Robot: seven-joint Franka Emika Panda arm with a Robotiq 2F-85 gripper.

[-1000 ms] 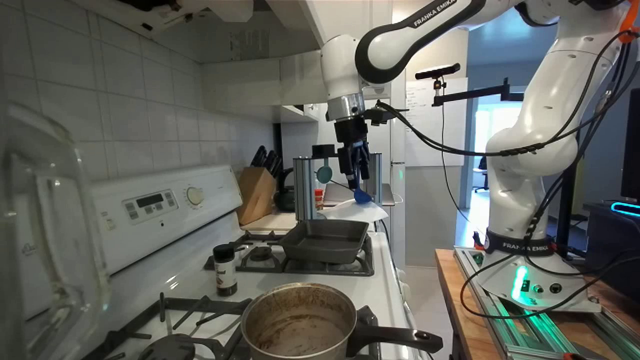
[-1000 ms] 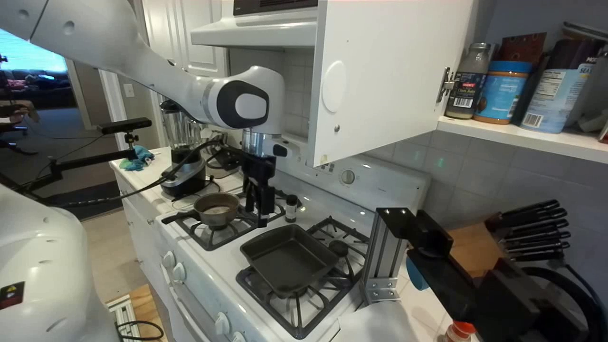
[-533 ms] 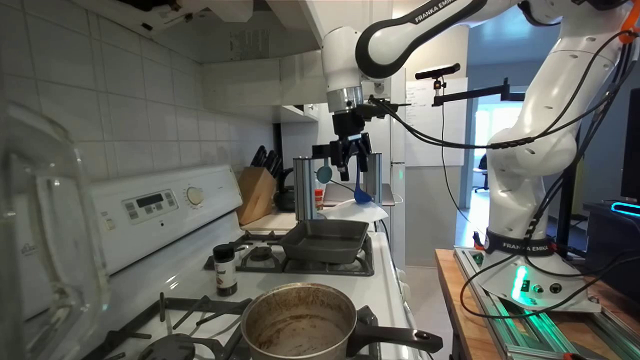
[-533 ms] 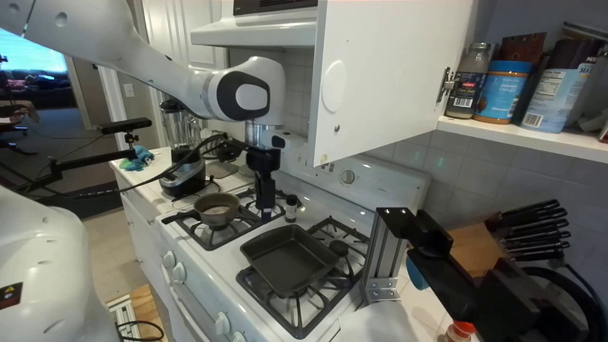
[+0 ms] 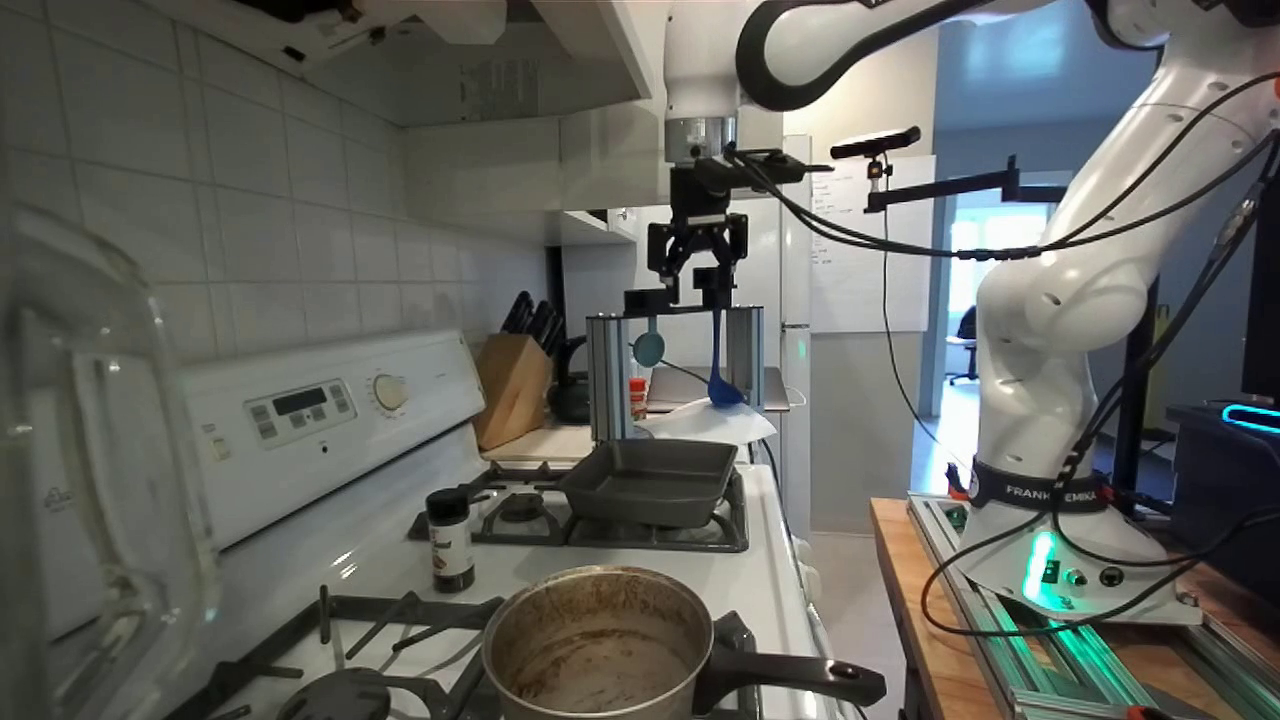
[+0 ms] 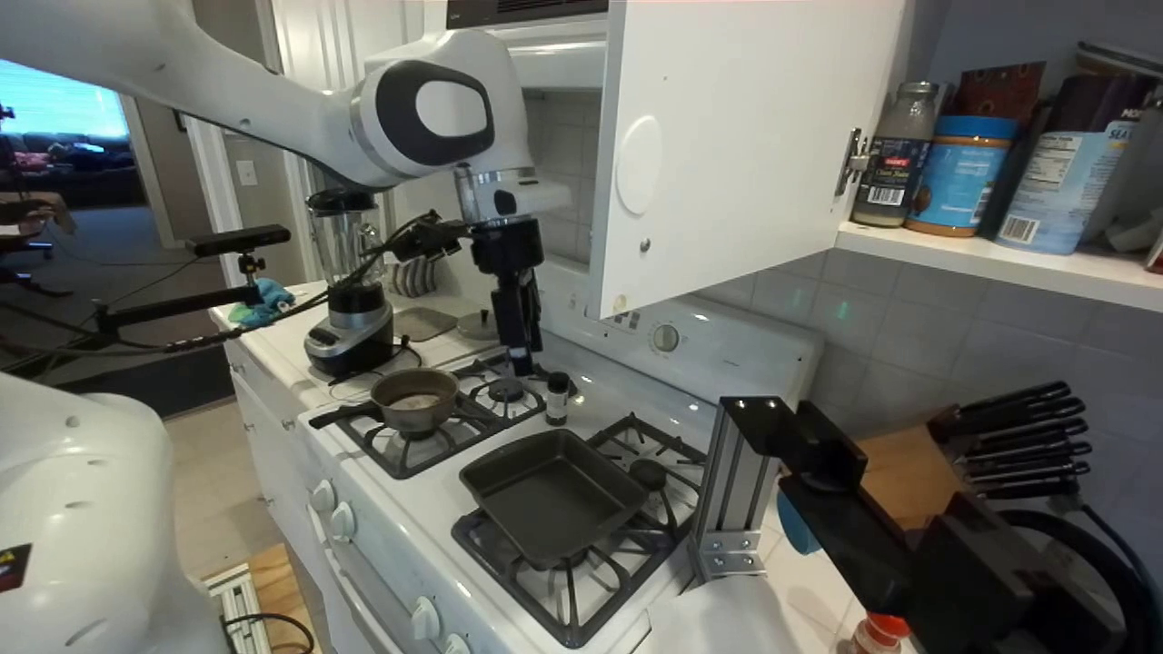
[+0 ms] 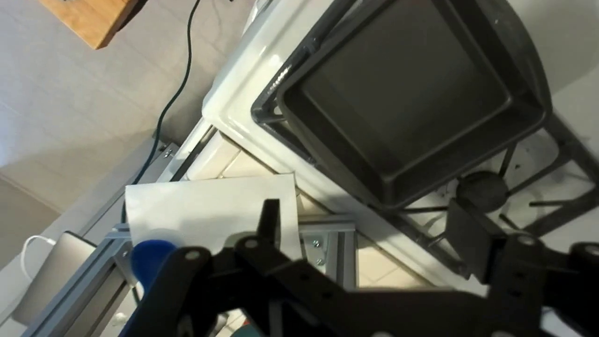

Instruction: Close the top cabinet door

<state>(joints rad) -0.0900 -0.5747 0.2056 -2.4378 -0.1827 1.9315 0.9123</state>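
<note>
The top cabinet door is a plain white panel, swung well open from the shelf on metal hinges. What looks like its outer face also shows behind the hood in an exterior view, partly hidden by the arm. The door is out of the wrist view. My gripper points down over the stove area, fingers spread, with nothing between them. In an exterior view the gripper appears left of the door's free edge, with its fingertips lower than the door's bottom corner. The fingers also stand wide apart in the wrist view.
A dark square pan, a pot and a spice bottle stand on the stove. The range hood is beside the door. A metal stand holds hanging utensils. Jars fill the open shelf.
My gripper has risen, and the wrist has turned so that both fingers show side by side. The upper arm has lifted too. The cabinet door has not moved.
</note>
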